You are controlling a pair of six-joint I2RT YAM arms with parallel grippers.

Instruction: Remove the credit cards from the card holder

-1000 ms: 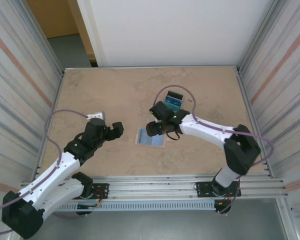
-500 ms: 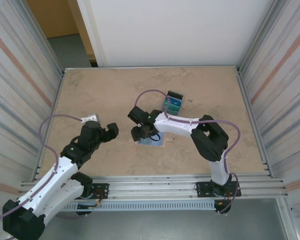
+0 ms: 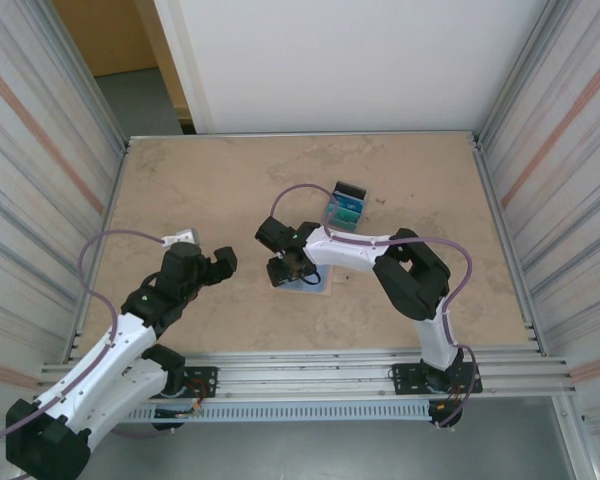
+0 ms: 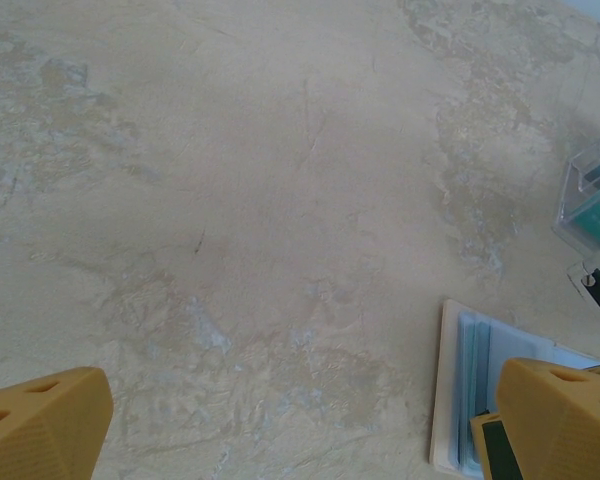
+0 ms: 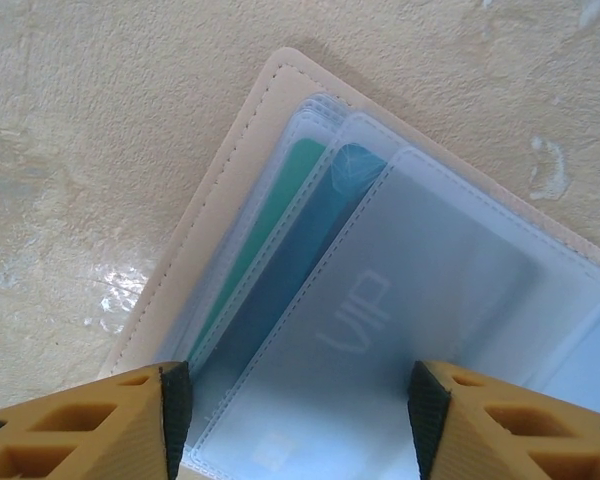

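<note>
Half open over the card holder [image 5: 195,235], the right end effector [image 5: 290,425] may pinch a sleeve [image 5: 430,280] along with the cards [image 5: 305,250] and drag the unpinned holder, while the left end effector [image 4: 300,430] gapes wide nearby.

"VIP" is printed on a credit card [image 5: 380,300] sleeved in the card holder [image 5: 206,238].

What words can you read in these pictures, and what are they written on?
"VIP": on the pale card inside the card holder.
A small mark lower on that card: too blurred to read.
The clear box: nothing readable.
</note>
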